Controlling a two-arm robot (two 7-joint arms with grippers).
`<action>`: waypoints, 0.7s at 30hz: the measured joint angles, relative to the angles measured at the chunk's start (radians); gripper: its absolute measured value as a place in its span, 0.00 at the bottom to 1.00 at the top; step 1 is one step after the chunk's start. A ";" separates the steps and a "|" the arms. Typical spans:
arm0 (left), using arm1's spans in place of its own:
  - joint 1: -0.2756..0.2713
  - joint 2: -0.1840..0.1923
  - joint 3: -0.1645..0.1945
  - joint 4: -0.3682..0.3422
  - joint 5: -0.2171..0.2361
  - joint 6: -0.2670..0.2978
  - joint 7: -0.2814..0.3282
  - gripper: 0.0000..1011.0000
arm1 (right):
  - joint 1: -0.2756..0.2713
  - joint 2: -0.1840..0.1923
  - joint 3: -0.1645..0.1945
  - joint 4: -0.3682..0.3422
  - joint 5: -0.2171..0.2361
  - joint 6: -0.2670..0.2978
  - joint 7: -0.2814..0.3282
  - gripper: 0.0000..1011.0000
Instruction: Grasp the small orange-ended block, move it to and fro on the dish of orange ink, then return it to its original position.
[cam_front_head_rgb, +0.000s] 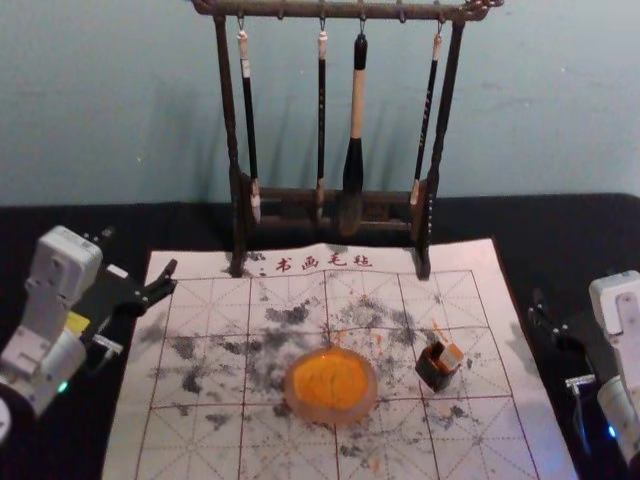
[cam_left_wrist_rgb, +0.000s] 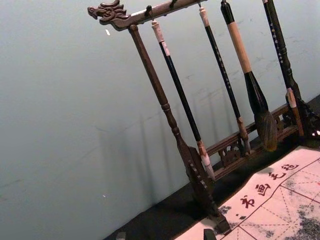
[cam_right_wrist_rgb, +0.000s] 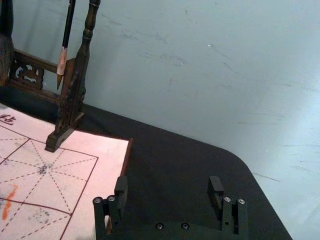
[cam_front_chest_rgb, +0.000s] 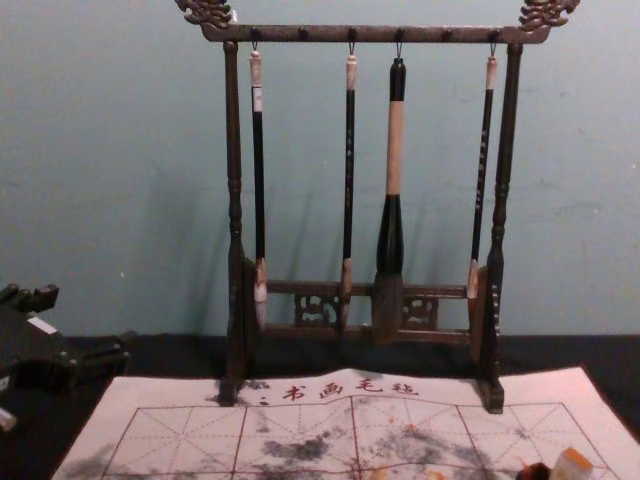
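In the head view, the orange-ended block (cam_front_head_rgb: 452, 356) leans in a small dark pot (cam_front_head_rgb: 435, 373), right of the dish (cam_front_head_rgb: 368, 392) of orange ink. The block (cam_front_chest_rgb: 572, 464) shows at the chest view's lower right edge. My left gripper (cam_front_head_rgb: 140, 254) is held open beyond the mat's left side, well away from the dish; its fingertips are apart in the left wrist view, where the gripper (cam_left_wrist_rgb: 165, 234) holds nothing. Off the mat's right side is my right gripper (cam_front_head_rgb: 550, 322), to the right of the pot. In the right wrist view this gripper (cam_right_wrist_rgb: 167, 187) is open and empty.
A dark wooden rack (cam_front_head_rgb: 330, 196) with several hanging brushes stands at the mat's back edge, before the wall. The ink-stained writing mat (cam_front_head_rgb: 215, 440) lies on a black-covered table (cam_right_wrist_rgb: 180, 160). Orange smears mark the mat near the dish and pot.
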 joint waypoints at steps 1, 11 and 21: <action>0.000 0.000 0.000 0.000 0.000 0.000 0.000 0.99 | 0.000 0.001 0.000 -0.001 0.000 0.000 0.000 0.99; 0.000 0.000 0.000 0.000 0.000 0.000 0.000 0.99 | -0.001 0.005 -0.003 -0.007 0.001 -0.002 0.002 0.99; 0.000 0.000 0.000 0.000 0.000 0.000 0.000 0.99 | -0.002 0.006 -0.004 -0.010 0.002 -0.003 0.003 0.99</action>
